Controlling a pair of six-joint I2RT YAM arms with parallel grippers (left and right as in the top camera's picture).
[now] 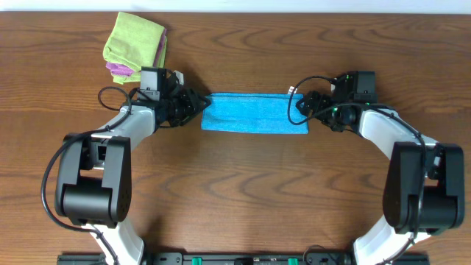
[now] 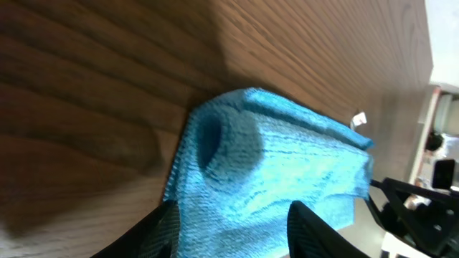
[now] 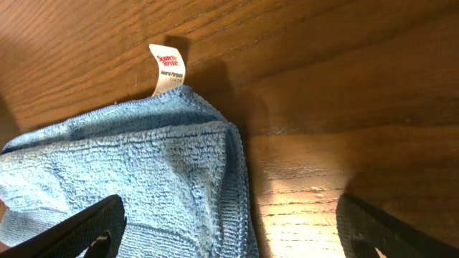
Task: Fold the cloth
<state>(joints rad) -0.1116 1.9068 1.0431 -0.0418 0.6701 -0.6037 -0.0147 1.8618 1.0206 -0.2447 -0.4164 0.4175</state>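
One folded cloth [image 1: 250, 114], end effectors [image 1: 202, 104] [image 1: 301, 107] apparently open

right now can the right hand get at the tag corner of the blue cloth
Likely yes: the right hand is open at the cloth's right end, and the tag lies on the table just ahead of its fingers, with nothing over it.

We note wood-grain table [image 1: 243, 191]: blue cloth [image 1: 254, 113] lies folded as strip mid-table; lime-green cloth [image 1: 132, 37] over purple cloth [image 1: 118, 70] at far left.
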